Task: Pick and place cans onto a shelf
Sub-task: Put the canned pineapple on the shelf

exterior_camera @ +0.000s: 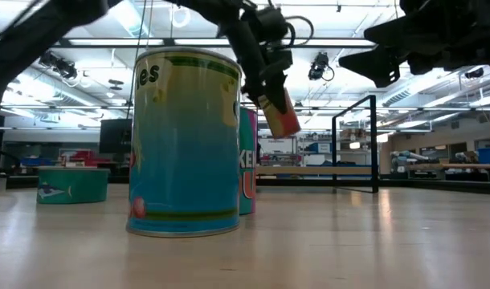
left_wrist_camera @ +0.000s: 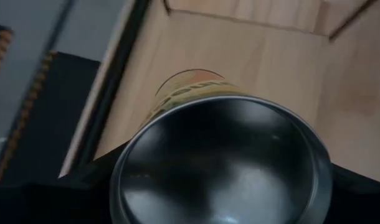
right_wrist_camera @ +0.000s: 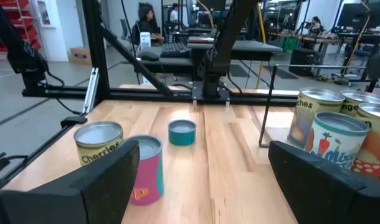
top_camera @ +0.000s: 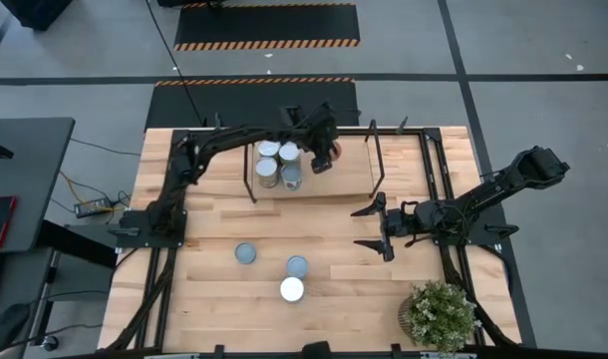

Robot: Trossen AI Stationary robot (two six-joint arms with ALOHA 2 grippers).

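The left gripper [top_camera: 324,152] is hanging over the shelf [top_camera: 404,165], and it is clamped on a can, the orange can [exterior_camera: 281,115], with the fingers closed round its sides. From across the table, that can is tilting, its long axis leaning off the vertical with the lower end swinging outward, and it is riding clear above the board, not touching it. Straight down from it lies bare light wood, just beside the cluster of four cans [top_camera: 277,165] already standing upright on the shelf's left part. So the placing is turning on this: the open patch is directly beneath and slightly right of the standing tins, and the can is needing to come upright before it goes down, or so I am judging.

The right gripper [top_camera: 376,226] is waiting with its fingers spread wide and nothing between them, high over the table, right of its middle, well apart from the shelf. Three more cans are sitting on the tabletop [top_camera: 224,299]: a teal can [top_camera: 245,253], a blue-topped can [top_camera: 297,265] and a white-topped can [top_camera: 292,290], nearer to the right arm than to the busy left one.

The left wrist camera is showing little but the held can's shiny end, hiding the fingers themselves and the landing spot. From table height, a big blue-labelled tin is blocking most of the shelf's stacked cans.
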